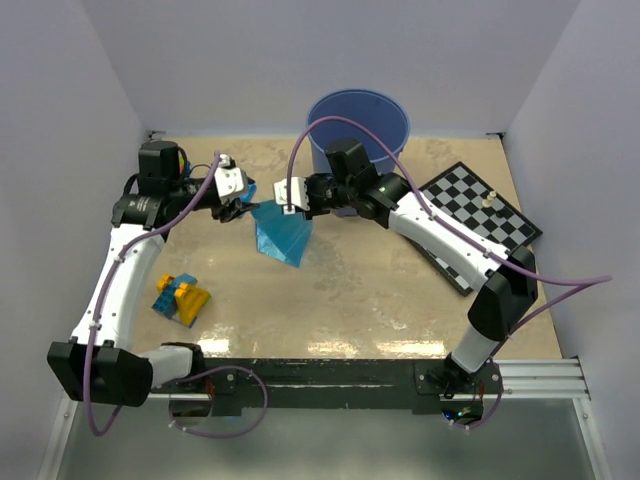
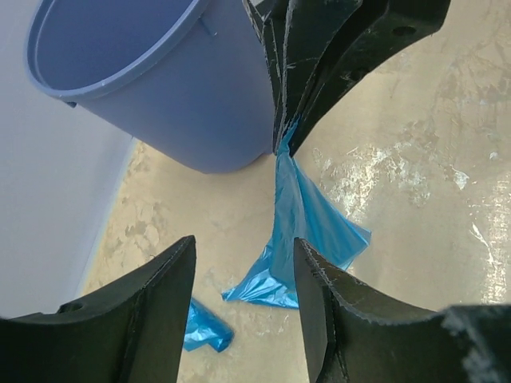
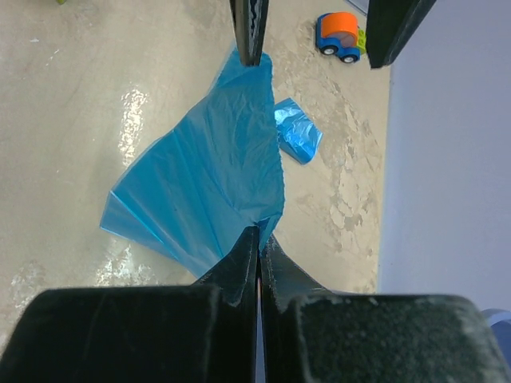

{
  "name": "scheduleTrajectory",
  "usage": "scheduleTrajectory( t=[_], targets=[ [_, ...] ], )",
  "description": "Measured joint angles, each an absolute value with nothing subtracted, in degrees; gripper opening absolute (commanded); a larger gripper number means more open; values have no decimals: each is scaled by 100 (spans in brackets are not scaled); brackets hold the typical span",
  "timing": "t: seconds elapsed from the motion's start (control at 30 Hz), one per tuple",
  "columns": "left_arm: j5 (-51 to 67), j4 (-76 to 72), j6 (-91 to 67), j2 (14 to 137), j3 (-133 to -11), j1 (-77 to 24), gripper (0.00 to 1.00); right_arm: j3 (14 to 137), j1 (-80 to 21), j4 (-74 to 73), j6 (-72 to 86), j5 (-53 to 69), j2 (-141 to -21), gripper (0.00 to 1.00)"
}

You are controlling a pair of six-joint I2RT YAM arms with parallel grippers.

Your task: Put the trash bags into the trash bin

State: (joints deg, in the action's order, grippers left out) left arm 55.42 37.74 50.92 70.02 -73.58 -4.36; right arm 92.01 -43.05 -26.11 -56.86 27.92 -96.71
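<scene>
Mottled beige bench (image 1: 380, 290) beneath us: our right pincer (image 3: 257, 235) pinches shut on a crinkly, translucent blue trash bag (image 3: 200, 183) hanging near the round, tapered trash bin (image 2: 160, 80), while our left pincer (image 2: 243, 243) gapes apart, holding nothing.

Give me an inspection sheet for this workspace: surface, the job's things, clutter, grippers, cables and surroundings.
Surface: beige mottled table, shiny patches, no spill seen.
Job's things: trash bin upright at the far edge, no bag seen inside; large trash bag hanging from the right gripper; small trash bag lying on the table.
Clutter: chessboard on the right; toy blocks on the left; toy car near the wall.
Grippers: left gripper open, holding nothing; right gripper shut on the large trash bag.
Cables: purple cables looping off both arms.
Surroundings: plain pale walls.
</scene>
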Motion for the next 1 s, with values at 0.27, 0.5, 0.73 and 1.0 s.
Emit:
scheduleTrajectory(
  t=[0.27, 0.5, 0.73, 1.0],
  targets=[
    [5483, 3374, 4648, 7063, -7052, -725, 49, 9205, -4305, -2589, -5605, 2624, -9671, 0],
    [5194, 3286, 4646, 7083, -6888, -834, 40, 9216, -4305, -2521, -5559, 2598, -9671, 0],
    [4681, 2738, 4418, 7089, -6479, -917, 4, 9216, -4305, -2523, -5553, 2596, -9668, 0],
    [4364, 2250, 4338, 7028, -6383, -1391, 0, 9378, -4244, -2698, -5065, 2742, -9721, 8]
  ],
)
